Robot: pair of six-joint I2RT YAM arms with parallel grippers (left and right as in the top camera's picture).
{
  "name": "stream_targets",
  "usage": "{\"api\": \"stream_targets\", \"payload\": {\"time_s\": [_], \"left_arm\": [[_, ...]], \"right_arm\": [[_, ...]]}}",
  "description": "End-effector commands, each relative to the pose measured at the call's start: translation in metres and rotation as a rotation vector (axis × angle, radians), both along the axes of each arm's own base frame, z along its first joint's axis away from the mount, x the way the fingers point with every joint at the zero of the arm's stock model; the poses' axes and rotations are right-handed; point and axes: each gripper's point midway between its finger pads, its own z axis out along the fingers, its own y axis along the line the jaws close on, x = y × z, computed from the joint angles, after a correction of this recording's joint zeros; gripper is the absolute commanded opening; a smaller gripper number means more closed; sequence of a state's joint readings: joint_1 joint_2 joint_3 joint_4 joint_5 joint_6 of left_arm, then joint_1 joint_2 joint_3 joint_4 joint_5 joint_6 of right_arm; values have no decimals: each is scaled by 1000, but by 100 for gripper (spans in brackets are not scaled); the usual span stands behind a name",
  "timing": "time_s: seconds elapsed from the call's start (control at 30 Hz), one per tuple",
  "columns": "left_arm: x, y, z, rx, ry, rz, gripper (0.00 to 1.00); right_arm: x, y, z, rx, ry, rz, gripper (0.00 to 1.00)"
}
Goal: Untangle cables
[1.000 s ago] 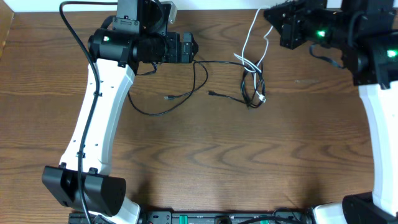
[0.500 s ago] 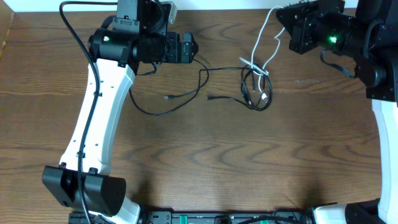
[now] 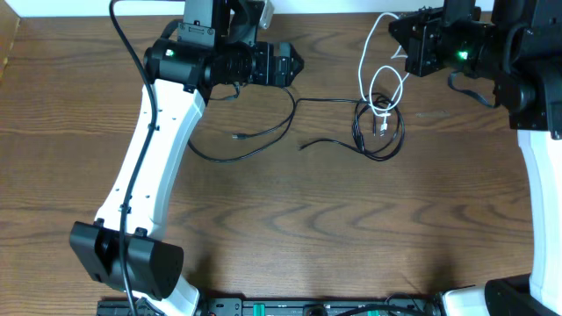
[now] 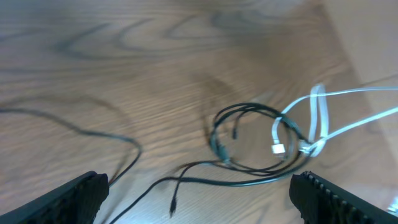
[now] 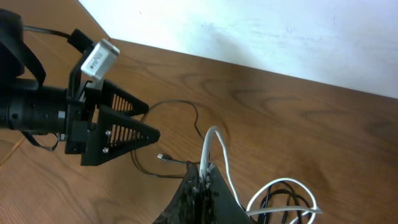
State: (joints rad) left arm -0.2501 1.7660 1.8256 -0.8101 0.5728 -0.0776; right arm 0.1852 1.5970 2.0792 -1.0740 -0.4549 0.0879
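Two cables, white cable (image 4: 278,147) looped through black cable (image 3: 329,101), lie between your claws: right gripper (image 5: 202,177) clenched on the white one, left gripper (image 4: 199,186) spread wide, holding nothing, near the black.

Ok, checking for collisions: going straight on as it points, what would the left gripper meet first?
Probably the thin black cable, ahead of the open left gripper; their relative height is unclear.
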Motion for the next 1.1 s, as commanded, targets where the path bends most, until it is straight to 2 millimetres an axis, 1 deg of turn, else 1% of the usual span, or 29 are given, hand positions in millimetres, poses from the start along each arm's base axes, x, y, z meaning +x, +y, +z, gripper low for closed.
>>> {"api": "stream_targets", "payload": {"time_s": [0.0,0.07,0.27,0.33,0.4,0.43,0.5,0.6,0.7,0.73,0.8,0.87,0.97,1.07], "left_arm": [[-7,-19,3,-100,18,-107,98],[-8,-23,3,-117,19,-133,98],[-5,-24,-8,-111,43,-131,98],[-4,-24,-12,-104,45,-138,98],[-3,-24,-21,-96,59,-142,98],[-3,-24,-34,-90,92,-140,98],[-5,-23,-50,-80,145,-137,99],[-9,-21,-82,-50,248,-123,99],[-10,-13,-115,12,337,-91,94],[-11,-11,-127,32,369,-82,93],[-13,-9,-146,52,423,-76,93],[-13,-9,-163,61,466,-75,93],[-14,-8,-190,74,529,-73,93],[-17,-8,-217,87,592,-71,92]], "right_arm": [[0,-1,4,8,-6,-8,1],[0,-1,5,8,-7,-8,1],[4,0,11,15,-41,-7,1],[5,0,14,17,-51,-7,1],[6,0,16,19,-61,-7,1],[7,0,17,20,-68,-7,1],[7,0,17,19,-68,-9,1],[11,-3,14,11,-63,-24,1],[17,-6,12,0,-70,-44,1],[20,-6,13,1,-77,-44,1],[25,-5,21,9,-118,-45,1],[31,-5,35,22,-180,-48,1],[37,-9,69,72,-299,-62,1],[32,-18,119,116,-451,-84,1]]}}
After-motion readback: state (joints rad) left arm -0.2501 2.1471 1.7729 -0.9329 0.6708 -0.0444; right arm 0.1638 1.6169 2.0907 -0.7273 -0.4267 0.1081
